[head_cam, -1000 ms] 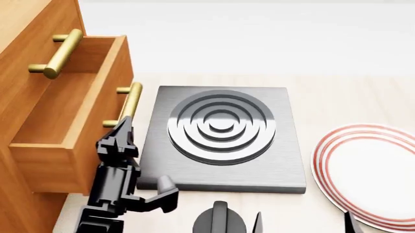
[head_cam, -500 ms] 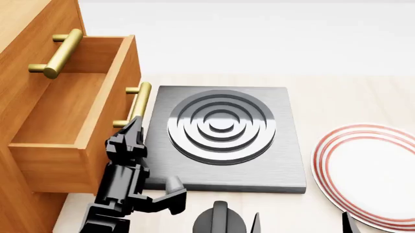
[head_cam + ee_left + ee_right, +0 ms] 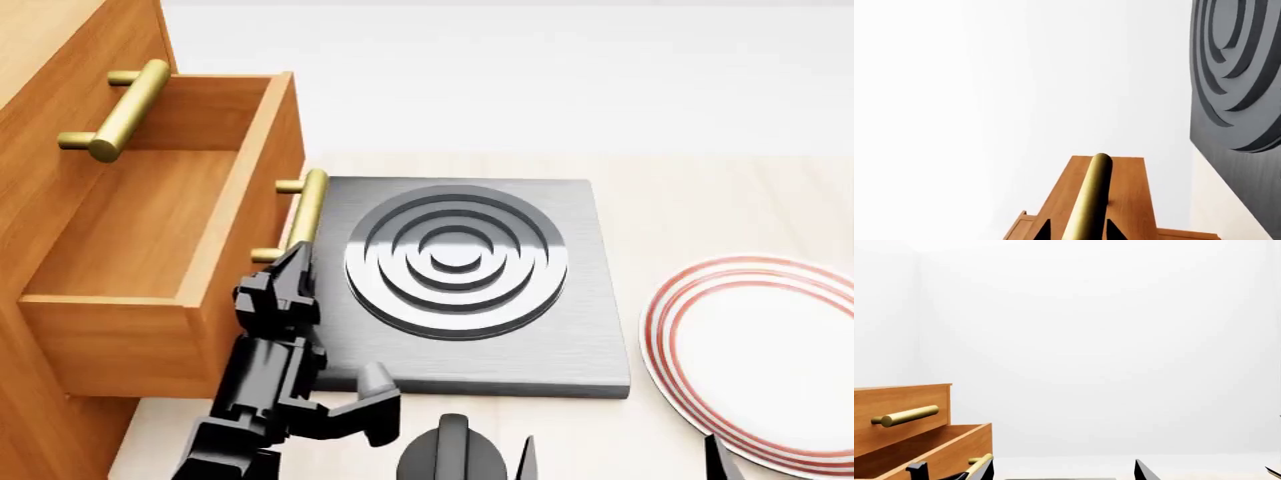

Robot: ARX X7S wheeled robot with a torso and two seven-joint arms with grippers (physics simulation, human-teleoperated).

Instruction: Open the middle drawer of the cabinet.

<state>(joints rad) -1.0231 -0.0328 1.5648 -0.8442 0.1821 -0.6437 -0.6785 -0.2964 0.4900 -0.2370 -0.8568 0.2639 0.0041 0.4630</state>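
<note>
The orange-brown cabinet (image 3: 60,80) stands at the left in the head view. Its middle drawer (image 3: 134,225) is pulled well out, showing its bare inside. My left gripper (image 3: 286,268) is shut on the near end of that drawer's brass handle (image 3: 306,205). In the left wrist view the handle (image 3: 1089,200) runs between both black fingertips (image 3: 1044,231) of the left gripper (image 3: 1079,232). Above it the uppermost drawer (image 3: 74,60) sits closed with its own handle (image 3: 118,108). My right gripper (image 3: 1064,473) is open and holds nothing; it sees the drawer (image 3: 934,450) from the side.
A grey stove plate (image 3: 461,285) with raised rings lies right beside the drawer front. A white plate with red rings (image 3: 767,355) sits at the right. Pale tabletop (image 3: 694,200) and a white wall lie behind.
The middle drawer has slid further out toward the stove plate. My left gripper moved with it, still on the handle. The right arm has not moved.
</note>
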